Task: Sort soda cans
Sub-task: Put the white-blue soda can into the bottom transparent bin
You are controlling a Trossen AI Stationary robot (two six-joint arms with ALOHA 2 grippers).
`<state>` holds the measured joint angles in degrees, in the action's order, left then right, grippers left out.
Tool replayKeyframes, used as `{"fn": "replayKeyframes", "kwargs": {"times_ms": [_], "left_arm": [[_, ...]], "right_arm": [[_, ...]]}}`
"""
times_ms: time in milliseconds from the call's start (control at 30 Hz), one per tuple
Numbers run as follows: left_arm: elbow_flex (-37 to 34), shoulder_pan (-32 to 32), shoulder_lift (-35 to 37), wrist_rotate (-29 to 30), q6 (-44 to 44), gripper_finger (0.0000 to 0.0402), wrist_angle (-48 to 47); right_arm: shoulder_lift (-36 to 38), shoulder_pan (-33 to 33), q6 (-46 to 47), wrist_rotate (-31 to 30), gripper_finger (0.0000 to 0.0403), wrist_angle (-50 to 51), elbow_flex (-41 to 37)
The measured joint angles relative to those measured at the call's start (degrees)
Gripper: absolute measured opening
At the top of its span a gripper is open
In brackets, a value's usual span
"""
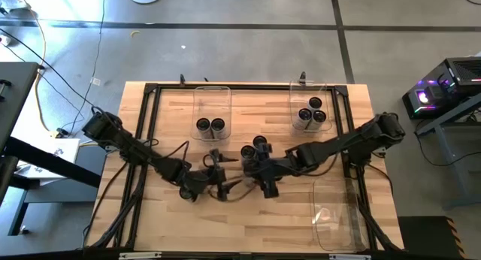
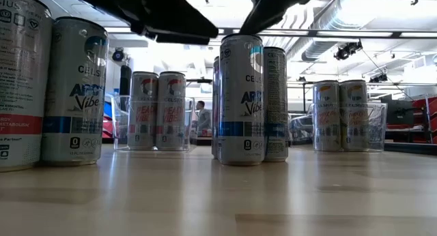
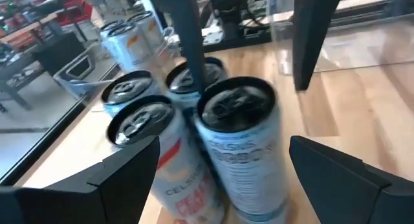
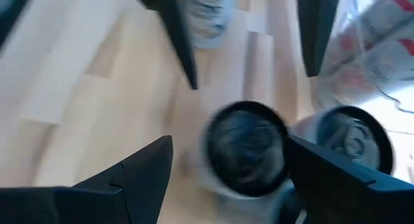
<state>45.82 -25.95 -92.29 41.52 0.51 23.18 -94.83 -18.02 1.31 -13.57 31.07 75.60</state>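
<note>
A: Cans sit in four lots. Two in the left bin (image 1: 212, 102), three in the right bin (image 1: 310, 102), a loose cluster (image 1: 254, 151) mid-table between the arms, and a separate group under the left arm. A third bin (image 1: 338, 215) lies at the near right edge; can't tell if it holds anything.

B: Grippers?

A: Left gripper (image 3: 220, 179) has its fingers spread wide, framing a blue-label can (image 3: 240, 146) in the wrist view, no contact visible. Right gripper (image 4: 226, 179) is likewise spread, a dark can top (image 4: 246, 149) between the fingers. Neither is pinching anything that I can see.

B: How will a can handle?

A: My read: tall, slim, rigid enough if full, thin-walled and dentable if empty. Can't tell which from here. Smooth printed metal, so likely slippery; round side gives the flat fingers a narrow line of contact.

B: Where to take hold?

A: Mid to upper body, fingers on opposite sides, squeeze moderate. Too low and it may tip, being tall on a small base.

B: Hazard?

A: Neighbours. The peach-label can (image 3: 145, 140) stands touching or just beside the blue one; a finger going between could knock it over.
</note>
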Motion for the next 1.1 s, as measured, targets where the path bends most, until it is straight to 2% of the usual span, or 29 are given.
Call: {"fn": "replayKeyframes", "kwargs": {"times_ms": [467, 1100], "left_arm": [[0.0, 2.7, 0.0, 0.2, -0.4, 0.0339, 0.2], [0.0, 3.0, 0.0, 1.2, -0.4, 0.0339, 0.2]], "right_arm": [[-3.5, 3.0, -0.1, 3.0, 0.0287, -0.6, 0.2], [-4.7, 3.4, 6.1, 2.0, 0.0287, -3.5, 0.1]]}}
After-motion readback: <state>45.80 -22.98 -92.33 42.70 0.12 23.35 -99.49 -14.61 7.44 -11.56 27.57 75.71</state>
